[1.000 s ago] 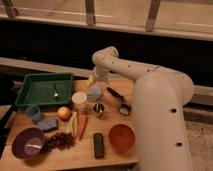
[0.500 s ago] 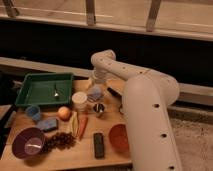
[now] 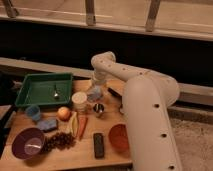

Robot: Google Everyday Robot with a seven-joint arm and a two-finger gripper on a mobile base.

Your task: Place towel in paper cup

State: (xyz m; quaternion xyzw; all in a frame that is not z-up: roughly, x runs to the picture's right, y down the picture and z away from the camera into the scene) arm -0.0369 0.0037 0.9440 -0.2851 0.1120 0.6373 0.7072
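Reaching across a wooden desk (image 3: 112,156), a white robot arm (image 3: 145,100) curves in from the lower right, rises through a thick elbow and bends down toward the middle of the desk. Its hand (image 3: 94,93) sits low at the far edge of the desk, just right of the green tray (image 3: 30,95). A pale blue-grey bundle, most likely the towel (image 3: 93,95), is at the hand. Whether the hand is gripping it or open around it cannot be told.

The paper cup (image 3: 79,101), white and upright, stands just beside the bundle on its left, with its mouth open and no towel visible inside it.

The step in hand appears to be securing the towel, to carry it to the cup. The next move likely calls for making sure of a firm hold on the bundle without tipping the light cup.

Other things crowd the desk: a small metal can (image 3: 98,108) in front of the hand, an orange fruit (image 3: 63,113), a carrot (image 3: 81,126), a black remote (image 3: 99,145), a purple bowl (image 3: 27,144) and a red bowl (image 3: 117,137).
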